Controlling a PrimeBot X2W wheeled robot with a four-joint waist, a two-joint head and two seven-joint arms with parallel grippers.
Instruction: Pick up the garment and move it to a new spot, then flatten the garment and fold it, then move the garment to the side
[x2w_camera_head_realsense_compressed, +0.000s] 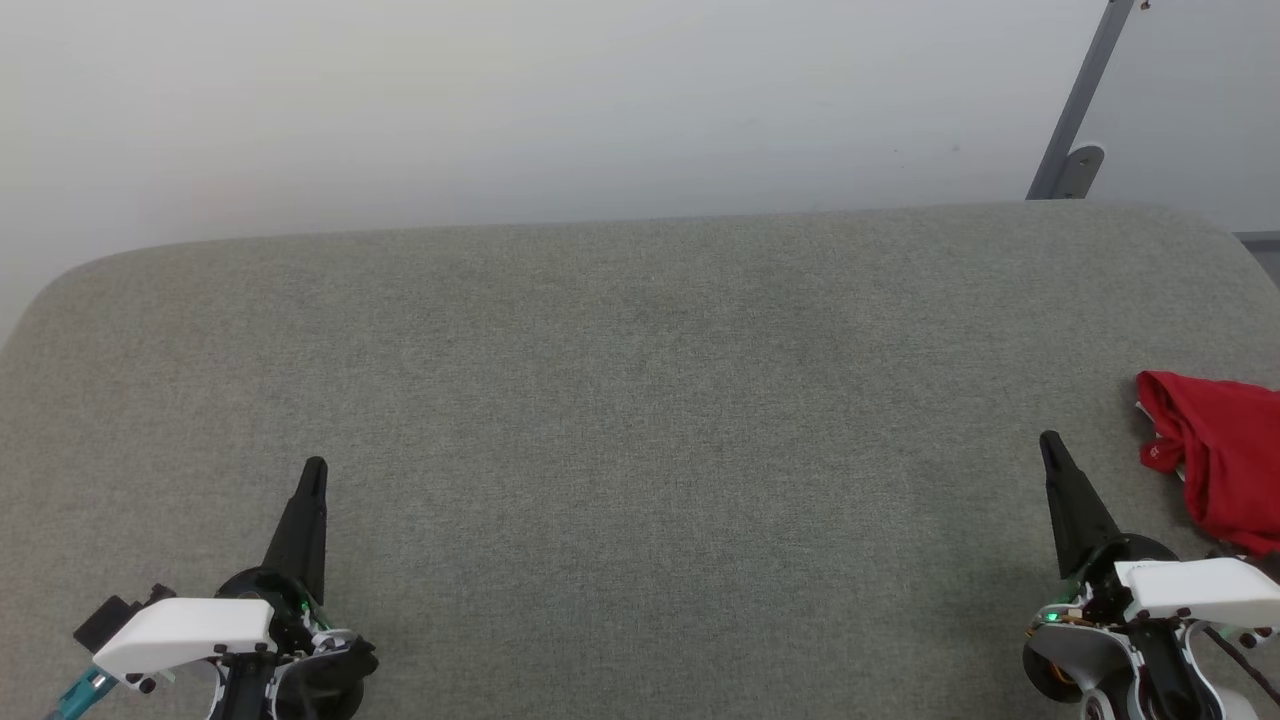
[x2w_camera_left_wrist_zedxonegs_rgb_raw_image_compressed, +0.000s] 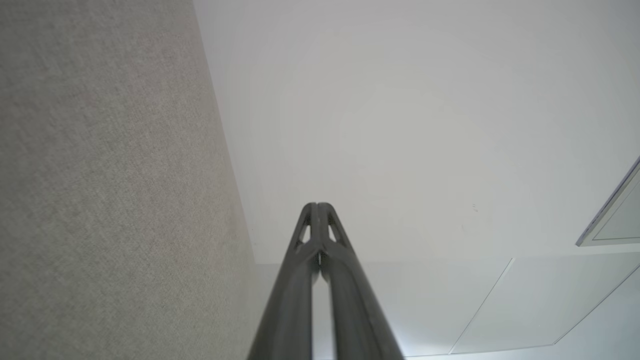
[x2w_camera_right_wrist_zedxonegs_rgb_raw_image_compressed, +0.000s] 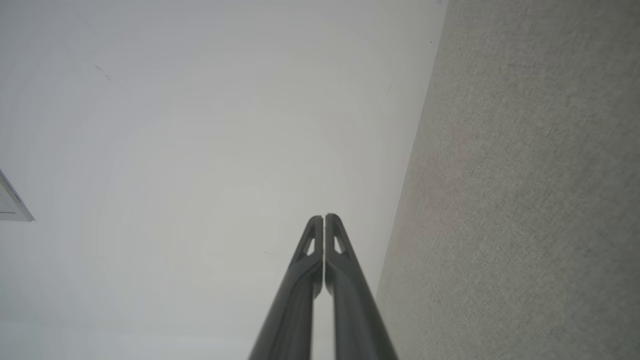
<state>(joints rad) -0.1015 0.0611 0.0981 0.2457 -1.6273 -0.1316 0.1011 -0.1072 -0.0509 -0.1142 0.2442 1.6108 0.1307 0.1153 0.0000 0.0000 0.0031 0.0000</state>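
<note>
The garment (x2w_camera_head_realsense_compressed: 1222, 455) is a red crumpled heap with a bit of white trim, lying at the right edge of the grey fabric surface (x2w_camera_head_realsense_compressed: 640, 420) and partly cut off by the head view's border. Just left of it and slightly nearer stands my right gripper (x2w_camera_head_realsense_compressed: 1049, 441), shut and empty, its fingers pointing away from me. My left gripper (x2w_camera_head_realsense_compressed: 314, 467) rests at the lower left, also shut and holding nothing. In the left wrist view the left gripper (x2w_camera_left_wrist_zedxonegs_rgb_raw_image_compressed: 317, 205) has its fingers pressed together. The right wrist view shows the right gripper (x2w_camera_right_wrist_zedxonegs_rgb_raw_image_compressed: 323, 217) the same way.
A pale wall (x2w_camera_head_realsense_compressed: 560, 100) rises behind the surface's far edge. A grey metal bracket (x2w_camera_head_realsense_compressed: 1080, 130) leans at the back right corner. The surface's rounded corners fall away at the back left and back right.
</note>
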